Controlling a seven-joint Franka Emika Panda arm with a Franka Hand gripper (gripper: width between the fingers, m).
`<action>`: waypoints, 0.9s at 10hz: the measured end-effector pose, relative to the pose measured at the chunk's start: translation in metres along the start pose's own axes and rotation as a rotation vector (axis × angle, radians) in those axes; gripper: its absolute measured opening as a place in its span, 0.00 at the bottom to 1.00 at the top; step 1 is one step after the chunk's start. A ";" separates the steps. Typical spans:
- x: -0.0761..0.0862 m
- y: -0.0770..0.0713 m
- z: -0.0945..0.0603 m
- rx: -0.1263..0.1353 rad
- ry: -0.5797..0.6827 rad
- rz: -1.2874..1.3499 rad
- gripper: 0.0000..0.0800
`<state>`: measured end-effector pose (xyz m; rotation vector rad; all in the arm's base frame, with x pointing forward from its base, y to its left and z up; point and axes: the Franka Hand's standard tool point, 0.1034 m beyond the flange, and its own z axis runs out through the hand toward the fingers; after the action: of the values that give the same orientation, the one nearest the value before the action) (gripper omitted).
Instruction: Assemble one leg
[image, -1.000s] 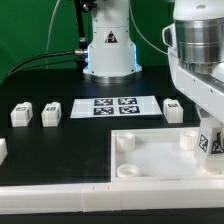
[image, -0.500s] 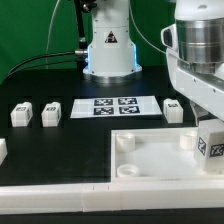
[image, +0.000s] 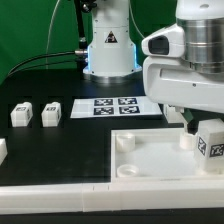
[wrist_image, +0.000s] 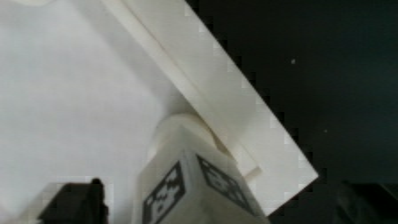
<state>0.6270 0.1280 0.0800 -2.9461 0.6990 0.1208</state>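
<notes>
White panel: big square tabletop (image: 160, 160) lies flat at about 5 o'clock in the exterior view, round socket visible at its near corner (image: 126, 141).
Leg: white post with tag (image: 210, 141) stands upright at the panel's near right corner, roughly 3 o'clock in the exterior view; wrist view shows it end-on (wrist_image: 192, 180), tag faces readable, rising from the panel edge.
Gripper: fingers (wrist_image: 71, 203) spread wide, holding nothing; one dark finger either side of the leg in the wrist view, clear gap to it.
Change: a second ago the jaws were partly closed around the leg, now wide apart; wrist has turned above the panel in the exterior view, leg did not shift.
Meaning: looks like a release after seating the leg in its corner socket. Leg standing unaided suggests it's in; can't confirm full seating, base is hidden.
Spare legs: two at 9 o'clock (image: 20, 114) (image: 51, 113), one partly hidden behind the arm.
Marker board: (image: 114, 106), 12 o'clock, flat on the table.
Next: probably turn and lower the open fingers around the leg again, avoid clipping the post.
Risk: sideways drift could tilt it.
</notes>
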 end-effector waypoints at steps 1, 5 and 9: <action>0.001 -0.001 -0.001 -0.007 -0.001 -0.125 0.81; 0.007 0.004 -0.001 -0.042 -0.004 -0.623 0.81; 0.007 0.004 0.000 -0.041 -0.003 -0.642 0.65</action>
<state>0.6314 0.1216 0.0791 -3.0364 -0.2713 0.0809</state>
